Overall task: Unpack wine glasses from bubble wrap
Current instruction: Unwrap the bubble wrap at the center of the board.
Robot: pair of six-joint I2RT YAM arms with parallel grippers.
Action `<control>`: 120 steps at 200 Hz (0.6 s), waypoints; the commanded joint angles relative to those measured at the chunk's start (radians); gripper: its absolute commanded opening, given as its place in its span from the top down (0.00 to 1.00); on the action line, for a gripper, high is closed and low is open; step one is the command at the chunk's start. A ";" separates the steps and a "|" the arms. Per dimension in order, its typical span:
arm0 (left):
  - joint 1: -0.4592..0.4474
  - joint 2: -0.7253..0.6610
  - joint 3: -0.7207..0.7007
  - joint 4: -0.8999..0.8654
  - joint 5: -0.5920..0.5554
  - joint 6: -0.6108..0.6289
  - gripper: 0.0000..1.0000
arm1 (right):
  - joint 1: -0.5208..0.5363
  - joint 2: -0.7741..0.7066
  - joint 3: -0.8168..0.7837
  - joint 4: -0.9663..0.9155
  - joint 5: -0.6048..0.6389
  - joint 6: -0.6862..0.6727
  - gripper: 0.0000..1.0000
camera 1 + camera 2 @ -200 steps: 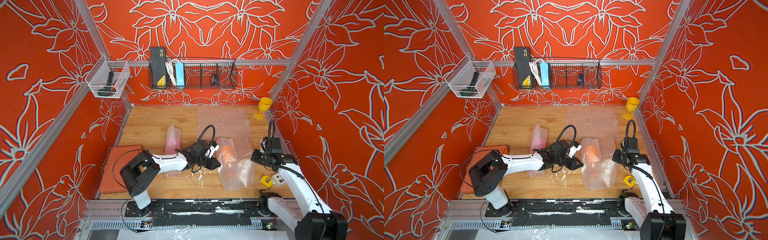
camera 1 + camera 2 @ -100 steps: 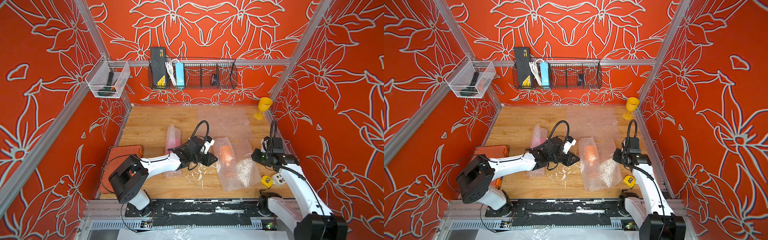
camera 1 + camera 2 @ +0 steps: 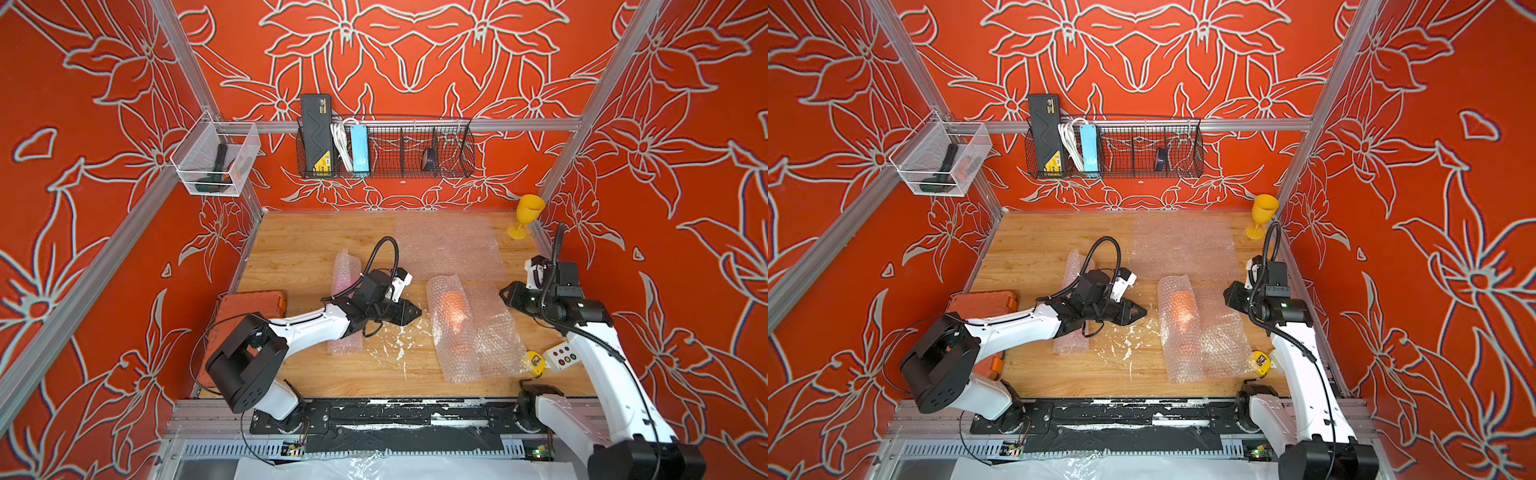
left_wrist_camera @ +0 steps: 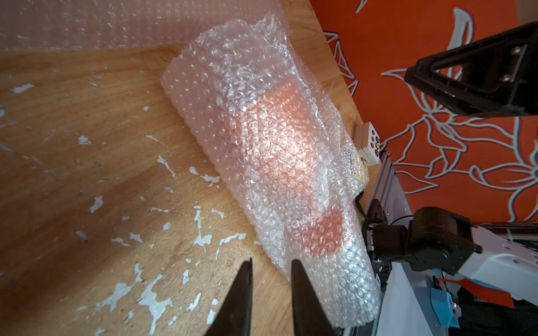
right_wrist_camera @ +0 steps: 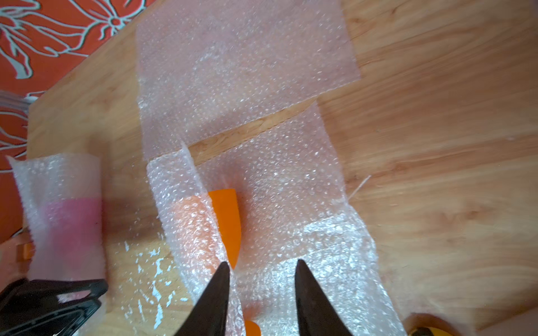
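**Goblet (image 5: 225, 221) half out of bubble wrap (image 3: 469, 332)**

The orange goblet lies on the bench (image 3: 299, 249) inside the partly unrolled sheet, its bowl peeking out. The right tool (image 5: 262, 261) hangs spread over the loosened part, probably to peel it back. The left tool (image 4: 271, 260), narrowly parted and empty, sits just beside the wrap, likely to steady it.

left hand (image 4: 271, 260): jaws narrowly apart | right hand (image 5: 262, 261): jaws wider apart
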 commanded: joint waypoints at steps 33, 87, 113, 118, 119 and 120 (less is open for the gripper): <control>0.003 0.027 0.011 0.031 0.054 -0.012 0.76 | 0.050 0.086 -0.112 0.136 -0.246 0.060 0.63; 0.003 0.075 0.024 0.045 0.090 -0.022 0.76 | 0.098 0.231 -0.141 0.170 -0.296 0.019 0.63; 0.002 0.095 0.026 0.056 0.102 -0.032 0.76 | 0.100 0.243 -0.145 0.178 -0.291 0.011 0.62; 0.001 0.097 0.027 0.058 0.102 -0.034 0.76 | 0.099 0.245 -0.145 0.177 -0.288 0.009 0.62; 0.002 0.097 0.027 0.059 0.102 -0.035 0.76 | 0.100 0.245 -0.145 0.177 -0.287 0.008 0.62; 0.002 0.099 0.028 0.059 0.102 -0.035 0.76 | 0.099 0.246 -0.146 0.176 -0.286 0.008 0.62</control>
